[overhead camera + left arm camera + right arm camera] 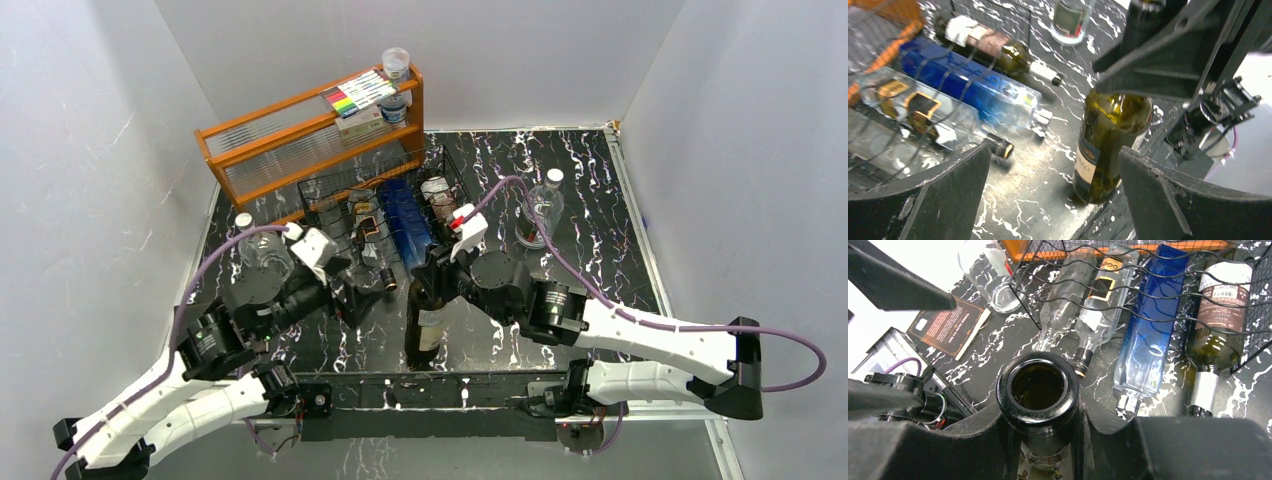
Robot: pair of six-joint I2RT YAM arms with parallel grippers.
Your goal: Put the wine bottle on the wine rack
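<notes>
while the right gripper point(432, 276) is clamped on the neck of the wine bottle point(424, 328), we note that the bottle stands upright on the table point(600, 235), just in front of the wine rack point(318, 193) and not on it. the left gripper point(362, 294) hangs near the bottle's left side, jaws spread wide, holding nothing. in the rack we count four bottles lying flat, among them a blue bottle point(405, 225), necks toward the arms.

On the wine bottle point(1110, 125) the label point(1088, 162) shows letters ending "RO"; other labels are unreadable.
</notes>
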